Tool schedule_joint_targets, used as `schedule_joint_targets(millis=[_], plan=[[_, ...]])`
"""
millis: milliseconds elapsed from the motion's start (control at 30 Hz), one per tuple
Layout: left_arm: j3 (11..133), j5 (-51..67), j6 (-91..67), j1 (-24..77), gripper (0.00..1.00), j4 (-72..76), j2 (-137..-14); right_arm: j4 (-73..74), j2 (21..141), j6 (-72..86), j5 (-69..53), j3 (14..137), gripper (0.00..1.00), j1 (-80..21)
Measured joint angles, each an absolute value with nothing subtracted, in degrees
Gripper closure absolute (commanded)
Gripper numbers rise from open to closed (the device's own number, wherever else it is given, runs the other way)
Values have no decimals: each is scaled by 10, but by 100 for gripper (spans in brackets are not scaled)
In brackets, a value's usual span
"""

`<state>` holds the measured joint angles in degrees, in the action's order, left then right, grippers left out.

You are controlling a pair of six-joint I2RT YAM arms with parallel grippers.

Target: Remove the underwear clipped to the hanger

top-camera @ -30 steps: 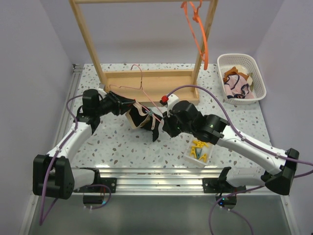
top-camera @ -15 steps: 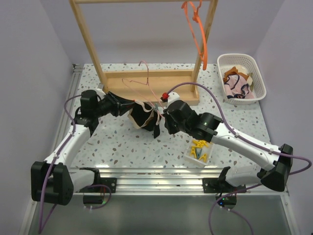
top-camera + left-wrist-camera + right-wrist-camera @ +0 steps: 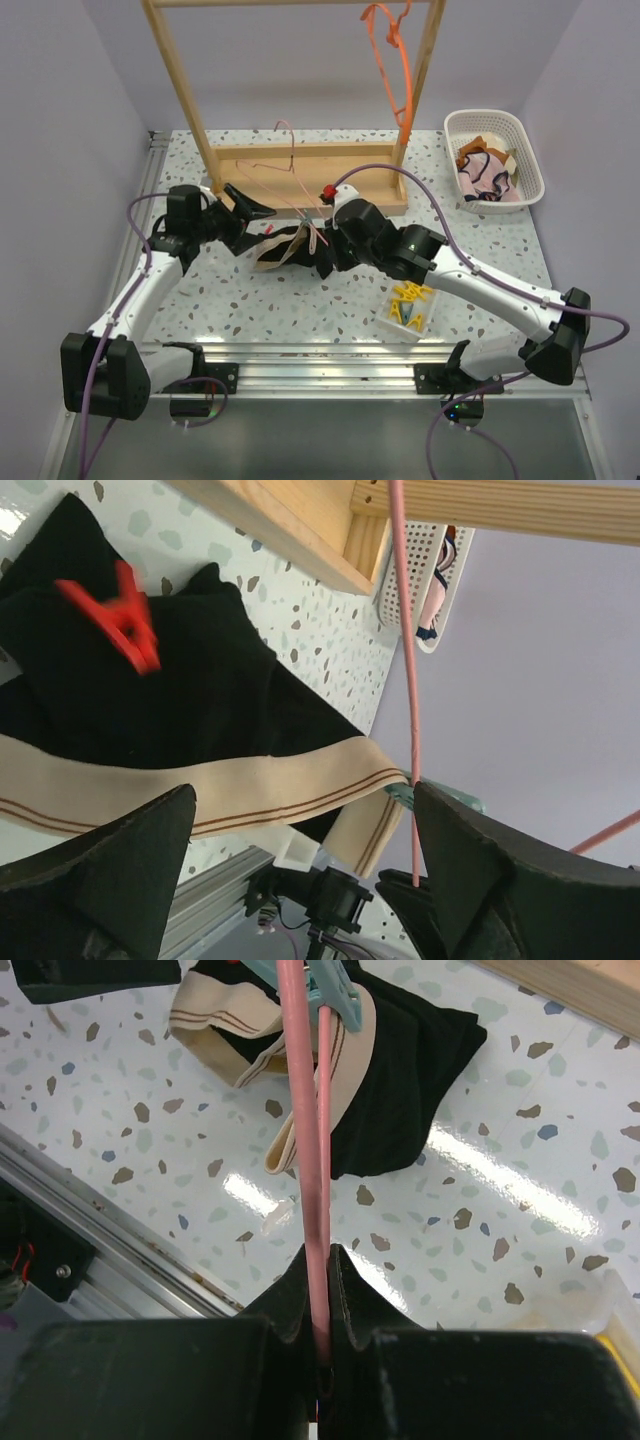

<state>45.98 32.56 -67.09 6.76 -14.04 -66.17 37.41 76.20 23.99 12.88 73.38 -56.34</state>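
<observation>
- Right tool [image 3: 318, 1260] hard to make out from above; on the wrist view I see it clamped on pink hanger [image 3: 303, 1110].
- Left tool [image 3: 305, 792] apart, black underwear [image 3: 215, 695] just beyond it.

On the speckled terrazzo worktop [image 3: 250, 300], the tall pale wooden clothes rack [image 3: 300, 165] stands at the back. An orange plastic hanger [image 3: 398, 60] hangs from the right end of its top rail. A white slotted plastic basket [image 3: 490, 113] sits to the rack's right, with garments inside. Just before the rack's base lie the black briefs with beige bands [image 3: 290, 248], pegged to a thin pink wire hanger [image 3: 302, 1110]. The left claw [image 3: 260, 222] is at the briefs' left. The right claw [image 3: 318, 1260] is at their right, pinched on the hanger's wire. Before the rack and further right sits a clear plastic box of yellow pegs [image 3: 408, 308].
</observation>
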Motion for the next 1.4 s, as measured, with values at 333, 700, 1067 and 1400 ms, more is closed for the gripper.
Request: schedule_joint_targets(millis=[333, 700, 1067, 1400], plan=[[494, 358, -684, 70, 0, -135, -664, 371, 786, 228, 110, 737, 100, -563], [499, 398, -721, 133, 0, -107, -715, 362, 807, 219, 107, 737, 100, -564], [515, 401, -724, 147, 6, -88, -763, 364, 830, 205, 125, 757, 100, -587], [515, 407, -731, 149, 70, -64, -767, 372, 833, 205, 158, 767, 100, -590]])
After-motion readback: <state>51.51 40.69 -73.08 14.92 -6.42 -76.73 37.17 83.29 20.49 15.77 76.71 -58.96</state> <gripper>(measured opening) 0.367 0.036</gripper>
